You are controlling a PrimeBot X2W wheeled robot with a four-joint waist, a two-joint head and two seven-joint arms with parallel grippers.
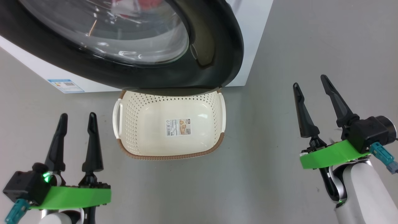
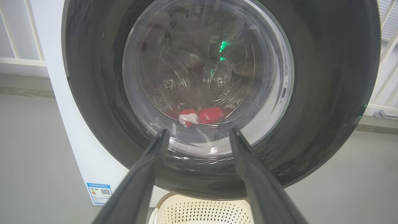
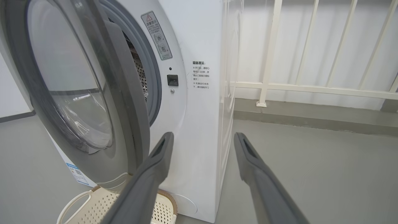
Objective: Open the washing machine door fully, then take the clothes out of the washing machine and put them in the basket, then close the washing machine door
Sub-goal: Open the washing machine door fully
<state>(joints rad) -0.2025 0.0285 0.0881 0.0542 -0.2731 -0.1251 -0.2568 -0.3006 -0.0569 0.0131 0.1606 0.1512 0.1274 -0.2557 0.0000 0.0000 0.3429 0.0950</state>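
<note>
The washing machine door [image 1: 217, 46], black-rimmed with a bulging glass window, stands partly open and hangs over the far edge of the basket [image 1: 169, 124]. The cream basket sits empty on the floor before the white washing machine [image 3: 199, 130]. Red and white clothes [image 2: 199, 115] lie in the drum, seen through the door [image 2: 326, 93] glass. My left gripper [image 1: 77, 116] is open at the lower left, short of the basket, and its fingers point at the door window. My right gripper [image 1: 309, 81] is open to the right of the basket, aimed past the door's free edge [image 3: 124, 102].
A blue-edged sticker [image 1: 66, 86] marks the machine's lower front. A white railing [image 3: 270, 62] and a low grey kerb run behind the machine on the right. Grey floor [image 1: 264, 174] spreads around the basket and between my arms.
</note>
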